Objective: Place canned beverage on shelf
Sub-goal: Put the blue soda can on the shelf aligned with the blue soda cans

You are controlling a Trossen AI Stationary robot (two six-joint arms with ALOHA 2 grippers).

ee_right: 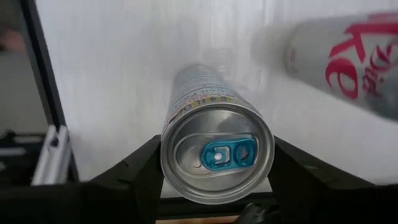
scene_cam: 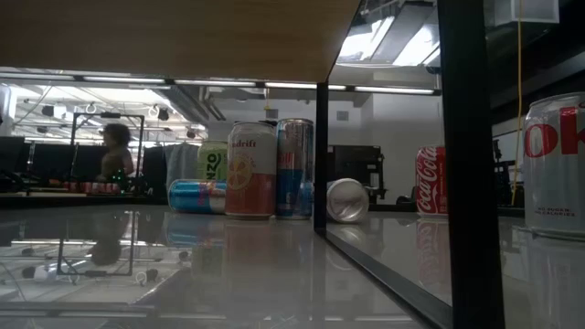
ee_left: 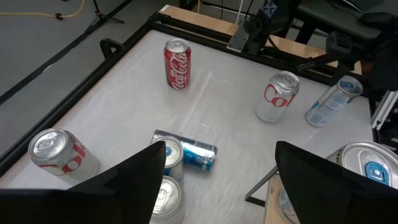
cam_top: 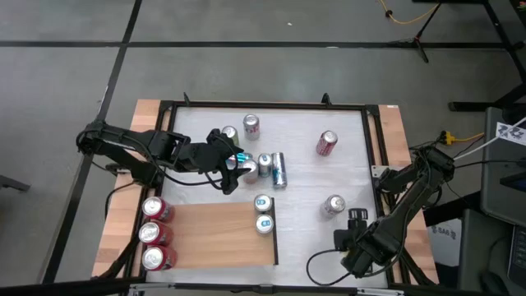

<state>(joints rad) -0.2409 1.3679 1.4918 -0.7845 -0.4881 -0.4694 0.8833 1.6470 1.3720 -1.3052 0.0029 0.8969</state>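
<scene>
The shelf (cam_top: 215, 234) is a light-brown panel at the table's near left. It bears three red cans (cam_top: 154, 234) along its left edge and two blue-tabbed cans (cam_top: 263, 214) at its right edge. My right gripper (cam_top: 356, 218) points down at the near right, shut on a slim silver can with a blue tab (ee_right: 216, 155), which the gripper hides in the high view. My left gripper (cam_top: 234, 160) hovers open over a cluster of cans (ee_left: 166, 163) at the table's middle, with nothing between its fingers. My right gripper pinches the slim can between its two fingers, one finger (ee_right: 140, 171) on each side of the wall just below the top rim (ee_right: 166, 163). The fingers come from above, pointing down. The can stands upright with its base on the white table.
A Diet Coke can (cam_top: 333, 205) stands close beside the held can. A red Coke can (cam_top: 327, 143) stands at the far right. Several cans, one blue one lying on its side (cam_top: 279, 170), crowd the middle. A black frame (cam_top: 371, 148) rims the table.
</scene>
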